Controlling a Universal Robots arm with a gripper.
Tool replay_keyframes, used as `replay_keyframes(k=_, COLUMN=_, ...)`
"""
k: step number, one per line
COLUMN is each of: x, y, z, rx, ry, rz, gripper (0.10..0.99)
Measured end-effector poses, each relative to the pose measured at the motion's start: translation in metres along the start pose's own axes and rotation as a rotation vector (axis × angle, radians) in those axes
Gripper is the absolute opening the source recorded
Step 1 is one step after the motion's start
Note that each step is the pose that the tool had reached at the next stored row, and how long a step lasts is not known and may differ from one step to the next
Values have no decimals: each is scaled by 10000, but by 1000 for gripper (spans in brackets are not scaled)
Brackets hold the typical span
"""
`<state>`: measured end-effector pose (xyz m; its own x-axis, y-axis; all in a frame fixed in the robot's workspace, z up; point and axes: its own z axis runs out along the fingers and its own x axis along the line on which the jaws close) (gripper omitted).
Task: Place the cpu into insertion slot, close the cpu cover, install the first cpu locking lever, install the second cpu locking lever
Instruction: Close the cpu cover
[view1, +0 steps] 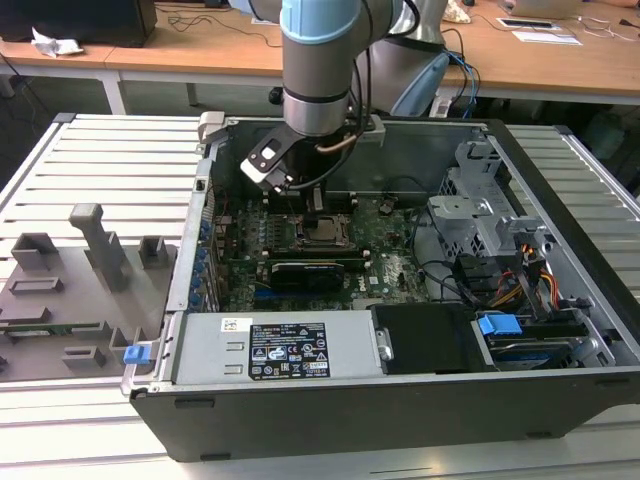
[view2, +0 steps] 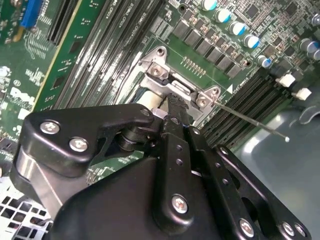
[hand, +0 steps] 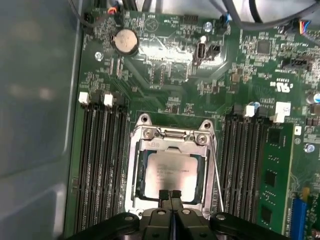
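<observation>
Socket area, first wrist view. You have the gripper (hand: 170, 196) low over the motherboard (hand: 165, 75), its two fingertips pressed together with nothing between them. The tips sit at the edge of the cpu cover (hand: 172, 149).

- The cpu (hand: 167, 172) lies flat in the insertion slot (hand: 133, 175), directly ahead of the tips and almost touching them.
- The cover looks to be down over the chip (judging by the frame around its silvery top).
- The locking lever (hand: 216, 165) is a thin rod just beside the socket. Its long axis runs along the socket's flank.
- In the second wrist view the rod's free end stands out clear of the board, so it looks unlatched.

Counts:
- One cpu, one slot and one cover.
- One lever you can see plainly.
- Two banks of memory slots (hand: 100, 160) flank the socket.
</observation>
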<state>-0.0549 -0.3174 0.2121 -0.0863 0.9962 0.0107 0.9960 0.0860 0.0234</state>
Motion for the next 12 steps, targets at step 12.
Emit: replay_keyframes(k=12, x=7, y=-4, z=-34, rx=0, ry=0, rz=0, gripper=106)
